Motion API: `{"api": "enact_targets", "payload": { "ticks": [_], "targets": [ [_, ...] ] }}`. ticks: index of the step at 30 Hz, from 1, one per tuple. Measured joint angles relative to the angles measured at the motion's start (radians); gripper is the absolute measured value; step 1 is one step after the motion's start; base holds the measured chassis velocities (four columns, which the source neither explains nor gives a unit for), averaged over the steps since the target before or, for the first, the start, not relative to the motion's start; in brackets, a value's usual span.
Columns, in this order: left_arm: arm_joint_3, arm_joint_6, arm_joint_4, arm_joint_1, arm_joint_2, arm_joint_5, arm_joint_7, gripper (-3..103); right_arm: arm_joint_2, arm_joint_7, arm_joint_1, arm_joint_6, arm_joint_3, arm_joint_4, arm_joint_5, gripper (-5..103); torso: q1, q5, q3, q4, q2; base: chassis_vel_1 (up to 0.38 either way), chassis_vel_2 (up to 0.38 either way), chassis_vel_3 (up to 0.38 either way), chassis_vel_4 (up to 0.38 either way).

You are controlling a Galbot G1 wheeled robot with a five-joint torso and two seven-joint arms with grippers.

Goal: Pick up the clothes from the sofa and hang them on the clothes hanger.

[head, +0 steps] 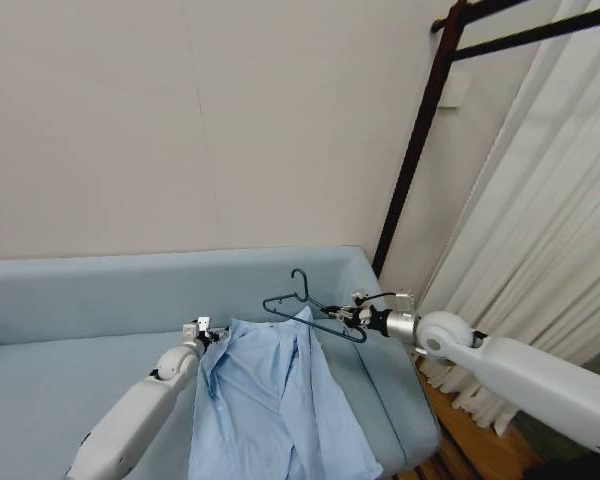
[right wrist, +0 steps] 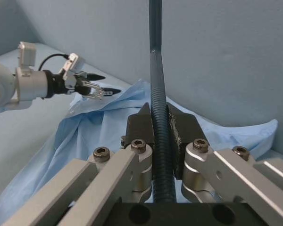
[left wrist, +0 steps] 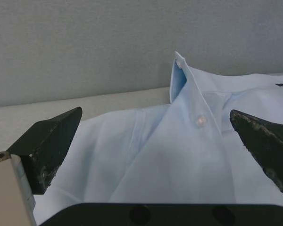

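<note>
A light blue shirt (head: pixel 275 400) lies spread on the pale blue sofa (head: pixel 70 300), its collar (left wrist: pixel 181 80) standing up. My left gripper (head: pixel 212 335) is open at the shirt's shoulder, close to the collar, with its black fingers (left wrist: pixel 52 146) spread wide on either side of the cloth (left wrist: pixel 179 155). My right gripper (head: pixel 338 317) is shut on a dark plastic hanger (head: pixel 285 305) and holds it just above the shirt's far edge. The right wrist view shows the hanger's ribbed bar (right wrist: pixel 156 94) clamped between the pads, with the left gripper (right wrist: pixel 92 88) farther off.
A dark brown clothes rack (head: pixel 420 130) rises behind the sofa's right end. White curtains (head: pixel 550 230) hang at the right. The sofa's front right corner (head: pixel 420 440) drops to a wooden floor. A plain wall stands behind.
</note>
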Motion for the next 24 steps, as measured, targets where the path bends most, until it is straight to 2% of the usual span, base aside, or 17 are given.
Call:
{"api": "enact_targets", "payload": {
  "ticks": [3,4,7,11,13,15,16,20,22,24],
  "targets": [
    [0.009,-0.006,0.028,-0.005,-0.025,0.018,0.006,100,0.036,0.000,-0.021,0.004,-0.003,-0.009,-0.019,8,0.000,0.0000,0.000,-0.0001,0.000,0.000,0.000,0.000,0.000],
    [0.010,-0.010,0.033,-0.005,-0.028,0.022,0.007,103,0.045,0.001,-0.026,0.005,-0.003,-0.011,-0.023,8,0.000,0.0001,0.000,-0.0001,0.000,0.000,0.000,0.000,0.000],
    [0.013,-0.019,0.048,-0.007,-0.034,0.033,0.012,101,0.067,0.004,-0.034,0.005,-0.004,-0.022,-0.031,8,0.000,0.0001,0.000,-0.0002,0.000,0.000,0.000,0.000,0.000],
    [0.024,-0.039,0.079,-0.018,-0.038,0.050,0.032,82,0.102,0.003,-0.045,0.006,-0.008,-0.051,-0.058,8,0.000,0.0002,0.000,0.0001,0.000,0.000,0.000,0.000,0.000],
    [0.027,-0.044,0.086,-0.020,-0.039,0.053,0.039,82,0.108,0.003,-0.050,0.006,-0.008,-0.056,-0.063,8,0.000,0.0002,0.000,0.0000,0.000,0.000,0.000,0.000,0.000],
    [0.034,-0.057,0.101,-0.021,-0.039,0.068,0.059,72,0.117,0.004,-0.059,0.008,-0.008,-0.066,-0.074,8,0.000,0.0001,0.000,-0.0001,0.000,0.000,0.000,0.000,0.000],
    [0.034,-0.057,0.101,-0.021,-0.039,0.068,0.059,72,0.117,0.004,-0.059,0.008,-0.008,-0.066,-0.074,8,0.000,0.0001,0.000,-0.0001,0.000,0.000,0.000,0.000,0.000],
    [0.042,-0.073,0.116,-0.022,-0.036,0.089,0.088,49,0.123,0.004,-0.080,0.014,-0.005,-0.078,-0.089,8,0.000,0.0001,0.000,-0.0001,0.000,0.000,0.000,0.000,0.000],
    [0.043,-0.075,0.118,-0.022,-0.036,0.091,0.089,49,0.123,0.004,-0.084,0.015,-0.004,-0.079,-0.092,8,0.000,0.0002,0.000,-0.0001,0.000,0.000,0.000,0.000,0.000],
    [0.043,-0.076,0.120,-0.022,-0.037,0.093,0.091,39,0.123,0.005,-0.092,0.018,-0.001,-0.081,-0.096,8,0.000,0.0002,0.000,-0.0001,0.000,0.000,0.000,0.000,0.000]
  ]
}}
